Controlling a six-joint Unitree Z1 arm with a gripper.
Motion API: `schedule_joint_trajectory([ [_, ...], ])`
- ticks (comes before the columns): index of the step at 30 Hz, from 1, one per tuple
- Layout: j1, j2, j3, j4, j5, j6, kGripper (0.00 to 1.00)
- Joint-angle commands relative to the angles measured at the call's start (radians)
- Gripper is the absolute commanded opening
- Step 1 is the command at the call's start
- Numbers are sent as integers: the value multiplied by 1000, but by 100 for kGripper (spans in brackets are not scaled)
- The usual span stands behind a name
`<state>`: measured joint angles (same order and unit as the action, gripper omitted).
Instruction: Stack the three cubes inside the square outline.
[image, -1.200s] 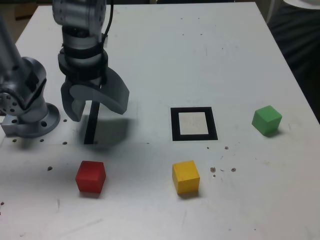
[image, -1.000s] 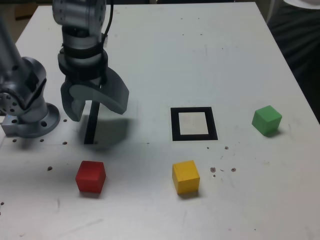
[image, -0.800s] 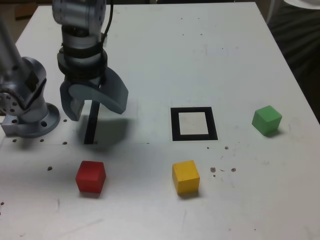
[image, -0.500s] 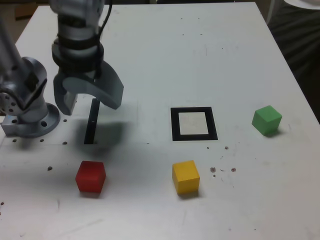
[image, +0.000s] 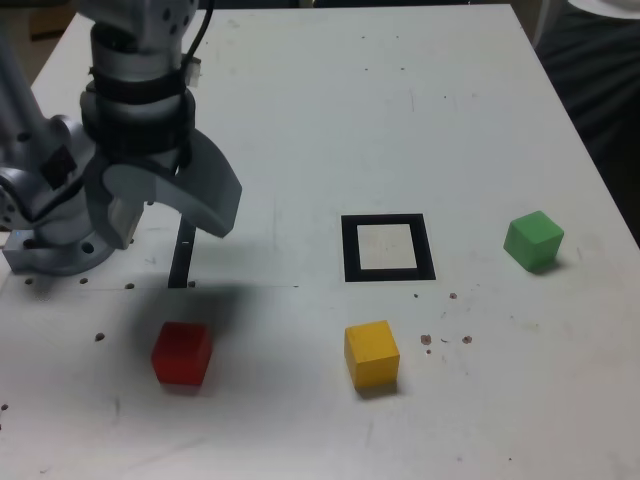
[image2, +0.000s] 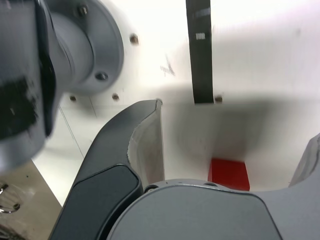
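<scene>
The hand (image: 160, 205) is hanging above the tabletop (image: 330, 110) with its jaws standing wide apart and nothing between them. It is sitting over the narrow black strip (image: 182, 250), and the red cube (image: 181, 352) is lying a little nearer to the camera, in the hand's shadow. In the wrist view the red cube (image2: 229, 173) is showing between the two jaws, close to the body of the hand.

The yellow cube (image: 371, 352) is resting just in front of the square outline (image: 387, 247), apart from it, and the green cube (image: 533, 239) is lying well apart on the exterior view's right. The outline is holding no cube, so I judge that the stacking is not yet begun and the step in hand is the reach for the red cube.

To do this well, the hand should be centring over the cube, with the jaws facing two flat sides and not the corners. It should be going down straight until the fingertips are passing the upper edge, and only then closing. The cube is light, so a jaw touching it early could be pushing it aside.

No brand, label or readable writing is showing in either view.
</scene>
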<state>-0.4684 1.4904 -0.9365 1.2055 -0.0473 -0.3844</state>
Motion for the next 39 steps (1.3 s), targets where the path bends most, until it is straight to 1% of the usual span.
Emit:
schedule_joint_trajectory([
  [1,-44,12,-12,3,-12,-44,99],
  [6,-125,37,-40,4,-35,-129,99],
  [11,-197,72,-67,-2,-56,-181,99],
  [18,-284,133,-82,-60,-96,-220,99],
  [22,-305,166,-83,-91,-115,-225,98],
  [26,-317,197,-81,-117,-126,-225,98],
  [34,-329,257,-87,-161,-137,-216,97],
  [39,-329,296,-92,-178,-138,-209,94],
])
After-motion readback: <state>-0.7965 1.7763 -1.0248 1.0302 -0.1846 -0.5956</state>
